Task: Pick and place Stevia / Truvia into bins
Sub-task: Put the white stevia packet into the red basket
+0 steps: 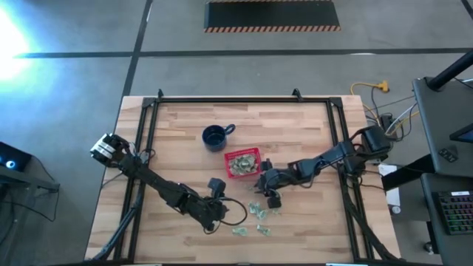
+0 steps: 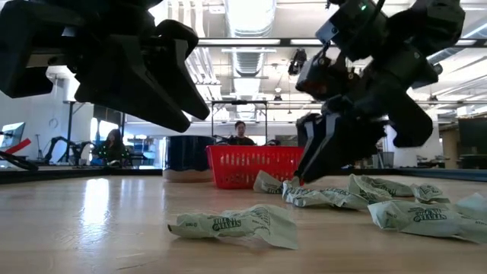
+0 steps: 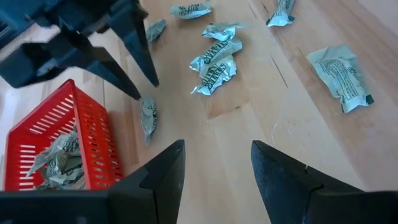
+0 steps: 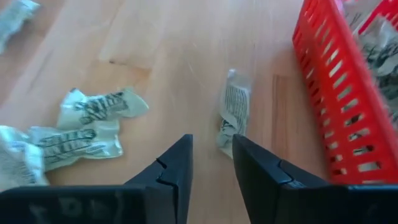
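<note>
Robotics lab/workshop: exposed ceiling ducts point(image 2: 251, 57), concrete floor with hazard-striped mat point(image 1: 272, 15), seated people point(image 2: 241, 133) at benches, keyboard point(image 1: 452, 214) beside counter point(image 1: 310, 125).

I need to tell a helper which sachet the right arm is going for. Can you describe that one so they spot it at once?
Start at the red basket near the middle of the table. Just outside its latticed wall lies a single sachet, right in front of the right pincer, whose fingers are open. Unlike the other sachets, which lie scattered farther from the basket, this one lies alone beside it.
</note>
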Robot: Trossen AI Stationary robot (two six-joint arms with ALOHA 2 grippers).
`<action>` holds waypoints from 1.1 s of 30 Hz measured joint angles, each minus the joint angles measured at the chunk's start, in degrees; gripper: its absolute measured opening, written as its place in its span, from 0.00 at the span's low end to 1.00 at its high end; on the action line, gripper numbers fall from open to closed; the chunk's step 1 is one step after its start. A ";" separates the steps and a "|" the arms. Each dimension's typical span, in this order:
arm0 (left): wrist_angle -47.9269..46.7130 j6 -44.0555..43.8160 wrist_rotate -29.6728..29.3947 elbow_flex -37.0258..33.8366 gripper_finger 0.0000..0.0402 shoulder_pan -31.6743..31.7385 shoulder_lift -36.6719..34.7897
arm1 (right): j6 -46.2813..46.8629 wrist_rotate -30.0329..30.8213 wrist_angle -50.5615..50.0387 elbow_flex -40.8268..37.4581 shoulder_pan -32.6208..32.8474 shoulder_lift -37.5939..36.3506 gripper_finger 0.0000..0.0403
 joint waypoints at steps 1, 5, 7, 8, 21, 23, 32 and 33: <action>0.00 0.00 0.00 0.00 0.42 0.00 0.00 | 0.01 0.00 0.12 0.00 -0.02 0.43 0.26; -0.05 0.00 0.00 0.00 0.42 0.00 0.00 | 0.02 0.72 0.90 -0.04 0.04 1.14 0.26; -0.05 0.00 0.00 0.00 0.42 0.00 -0.01 | -0.08 1.37 1.08 -0.04 0.03 1.14 0.26; -0.05 0.00 -0.01 0.00 0.42 0.00 -0.02 | -0.17 1.69 1.25 -0.04 0.03 1.14 0.25; -0.07 -0.02 0.00 -0.14 0.42 0.00 -0.02 | -0.85 2.51 2.74 -0.04 0.03 1.91 0.18; -0.05 -0.02 0.00 -0.15 0.42 0.00 -0.02 | -1.83 2.63 3.45 0.04 0.03 2.19 0.18; -0.07 -0.02 -0.01 -0.24 0.42 0.00 -0.02 | -6.38 4.10 2.90 0.32 0.00 2.32 0.03; -0.07 -0.01 -0.02 -0.24 0.42 0.00 -0.02 | -6.49 4.11 2.91 0.39 0.03 2.32 0.03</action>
